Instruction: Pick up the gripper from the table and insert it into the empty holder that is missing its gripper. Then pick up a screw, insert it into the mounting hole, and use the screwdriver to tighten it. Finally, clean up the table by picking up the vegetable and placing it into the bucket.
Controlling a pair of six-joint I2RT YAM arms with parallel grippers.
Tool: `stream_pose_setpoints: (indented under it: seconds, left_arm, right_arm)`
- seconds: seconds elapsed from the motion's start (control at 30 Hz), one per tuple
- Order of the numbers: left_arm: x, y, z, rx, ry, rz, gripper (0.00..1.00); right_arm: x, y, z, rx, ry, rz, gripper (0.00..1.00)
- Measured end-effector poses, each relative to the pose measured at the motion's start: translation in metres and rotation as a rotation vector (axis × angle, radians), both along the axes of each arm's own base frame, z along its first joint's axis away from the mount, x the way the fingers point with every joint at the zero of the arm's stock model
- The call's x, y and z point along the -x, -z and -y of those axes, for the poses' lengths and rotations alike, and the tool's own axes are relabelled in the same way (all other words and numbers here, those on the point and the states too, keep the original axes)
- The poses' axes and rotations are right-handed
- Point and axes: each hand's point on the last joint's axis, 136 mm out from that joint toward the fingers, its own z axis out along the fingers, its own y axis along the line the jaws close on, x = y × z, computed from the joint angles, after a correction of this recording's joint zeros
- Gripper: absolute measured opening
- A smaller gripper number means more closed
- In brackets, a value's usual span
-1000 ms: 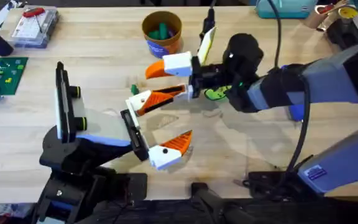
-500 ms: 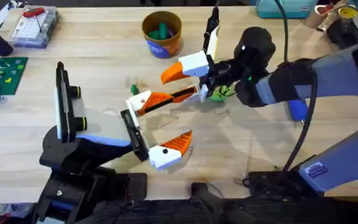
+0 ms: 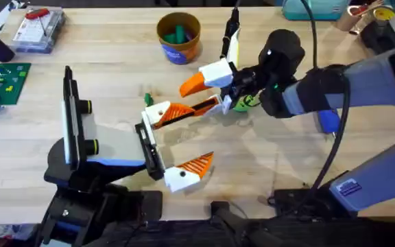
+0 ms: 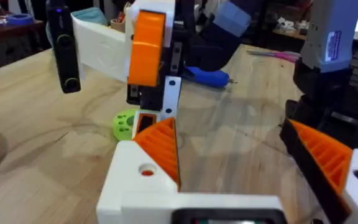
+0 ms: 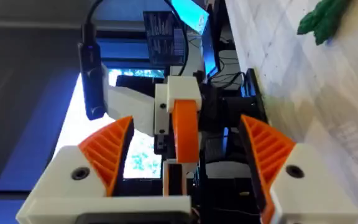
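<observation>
Right arm working at the left arm's holder, mid-table.
The table is offering free room nearby. The holder is carrying the left gripper wide apart. The right gripper is gaping around the gripper, apparently seated there; it is probably light, stiff plastic, best pinched at its white base.

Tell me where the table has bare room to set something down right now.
Bare wood on the table runs between the clear case, the bucket and the left arm's upright bar. Another open patch lies below the right arm, near the front edge. It is crowded at centre, where the left gripper and right gripper meet beside the vegetable.
</observation>
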Motion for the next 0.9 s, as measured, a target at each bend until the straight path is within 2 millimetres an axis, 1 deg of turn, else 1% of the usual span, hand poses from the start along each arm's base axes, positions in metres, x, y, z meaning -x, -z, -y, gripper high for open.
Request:
stream_pose_setpoints:
  seconds: [0.47,0.57,0.73,0.9]
  left_arm:
    - [0.003,0.0,0.001,-0.008,0.021,0.022,0.989]
    - [0.003,0.0,0.001,-0.009,0.021,0.024,0.989]
    - [0.003,0.0,0.001,-0.009,0.022,0.024,0.989]
    - [0.003,0.0,0.001,-0.009,0.022,0.024,0.989]
  right_arm:
    - [0.004,-0.003,0.003,-0.017,-0.022,0.035,0.994]
    - [0.006,0.002,0.005,-0.021,0.014,0.04,0.994]
    - [0.018,0.01,0.013,-0.03,0.071,0.037,0.994]
    - [0.017,0.015,0.014,-0.016,0.111,-0.006,0.994]
